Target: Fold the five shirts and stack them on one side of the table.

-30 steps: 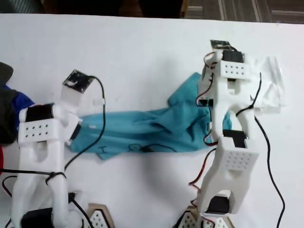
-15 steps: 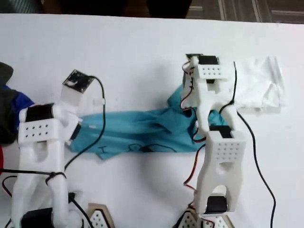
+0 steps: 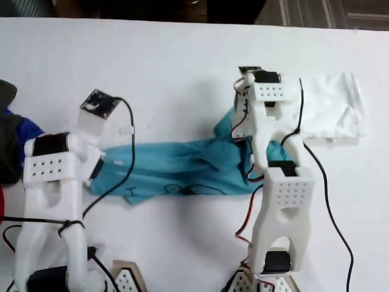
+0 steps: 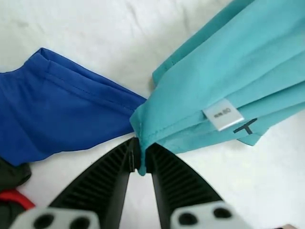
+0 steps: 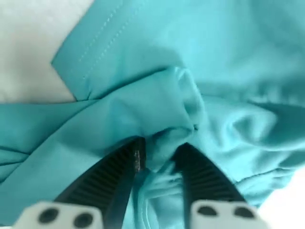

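A teal shirt (image 3: 182, 167) lies stretched in a long band across the middle of the white table (image 3: 170, 61). My left gripper (image 4: 141, 160) is shut on the teal shirt's (image 4: 228, 76) corner hem at its left end, next to a blue shirt (image 4: 52, 114). My right gripper (image 5: 159, 155) pinches a bunched fold of the teal shirt (image 5: 200, 57) at its right end, under the right arm (image 3: 267, 115). A folded white shirt (image 3: 331, 115) rests at the table's right side.
Dark, blue and red garments (image 3: 9, 143) are piled at the left table edge. Black cables (image 3: 121, 164) trail from both arms over the cloth. The arm bases (image 3: 267, 267) stand at the near edge.
The right arm swung left, off the white shirt and onto the teal shirt's right end, then held still. The left arm has not moved.
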`<state>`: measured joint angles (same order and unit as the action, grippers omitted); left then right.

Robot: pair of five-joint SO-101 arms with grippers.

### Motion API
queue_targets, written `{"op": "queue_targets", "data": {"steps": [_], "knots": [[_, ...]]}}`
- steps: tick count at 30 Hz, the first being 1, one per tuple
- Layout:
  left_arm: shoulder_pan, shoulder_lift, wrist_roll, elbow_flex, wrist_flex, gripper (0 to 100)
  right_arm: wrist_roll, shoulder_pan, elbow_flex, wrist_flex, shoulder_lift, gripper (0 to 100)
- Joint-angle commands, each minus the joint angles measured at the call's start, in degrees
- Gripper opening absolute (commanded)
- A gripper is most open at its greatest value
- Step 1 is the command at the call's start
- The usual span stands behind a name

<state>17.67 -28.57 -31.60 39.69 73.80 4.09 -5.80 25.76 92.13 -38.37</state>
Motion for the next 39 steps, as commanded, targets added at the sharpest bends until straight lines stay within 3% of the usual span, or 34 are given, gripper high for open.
{"op": "queue_targets", "data": {"steps": [1,14,26,39], "knots": [[0.62,-0.62,0.18,-2.33,0.09,3,0.35,0.48,2.29,-0.57,0.31,15.5],[0.62,-0.62,0.18,-2.33,0.26,3,-3.87,0.31,7.30,-0.40,0.31,15.6],[0.44,-0.44,0.18,-2.51,0.00,3,-2.20,-1.10,7.30,6.73,0.22,15.5],[0.62,-0.62,0.18,-2.33,0.18,3,-0.88,-1.98,9.49,3.47,0.92,15.5]]}}
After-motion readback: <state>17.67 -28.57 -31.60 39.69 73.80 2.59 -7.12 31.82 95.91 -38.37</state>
